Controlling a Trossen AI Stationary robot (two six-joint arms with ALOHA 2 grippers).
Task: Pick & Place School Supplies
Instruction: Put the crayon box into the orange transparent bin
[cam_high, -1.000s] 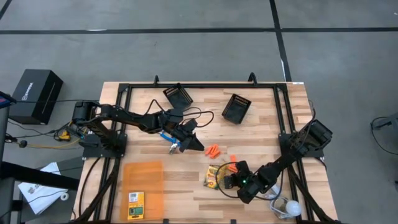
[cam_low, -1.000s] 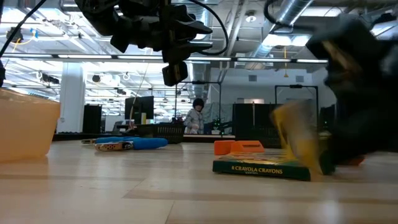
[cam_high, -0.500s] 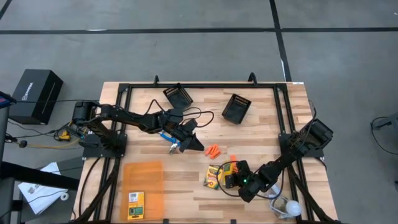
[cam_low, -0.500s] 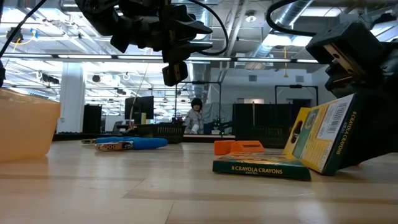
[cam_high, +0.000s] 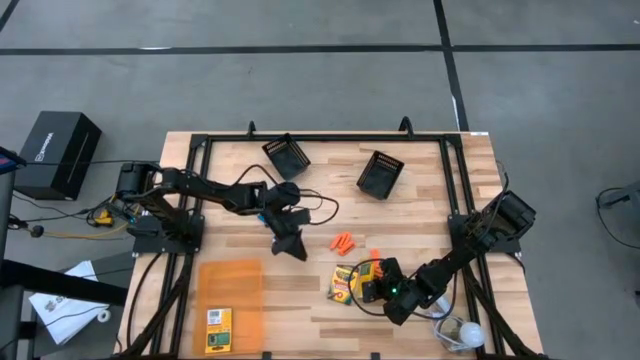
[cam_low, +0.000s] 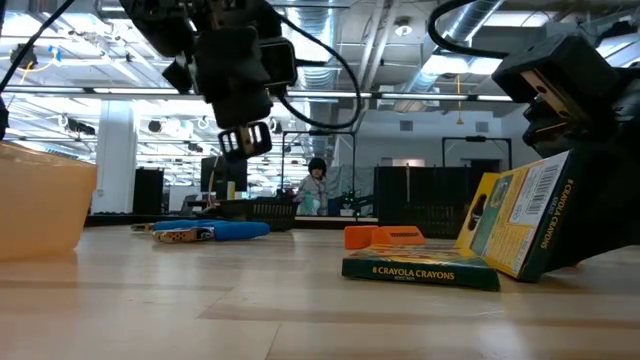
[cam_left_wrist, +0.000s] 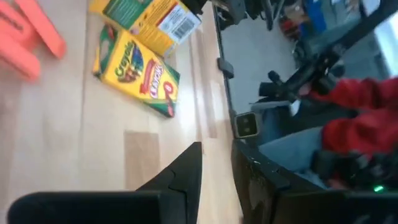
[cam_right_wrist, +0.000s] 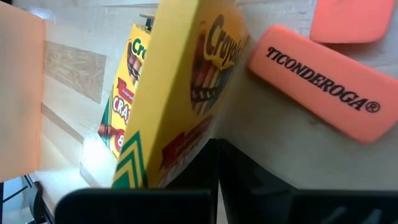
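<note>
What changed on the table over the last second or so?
The left gripper swung toward the blue-handled tool, empty. The right gripper tipped its crayon box up on edge and holds it there. The flat crayon box and erasers stayed put.

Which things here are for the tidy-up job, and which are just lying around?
For the job: tilted crayon box, flat crayon box, blue-handled tool, orange erasers.
Just lying around: mesh bins, bulb, orange tray.

Yellow-and-green crayon boxes (cam_high: 346, 284), orange erasers (cam_high: 343, 243), a translucent orange tray (cam_high: 229, 290), black mesh bins (cam_high: 380, 174).
</note>
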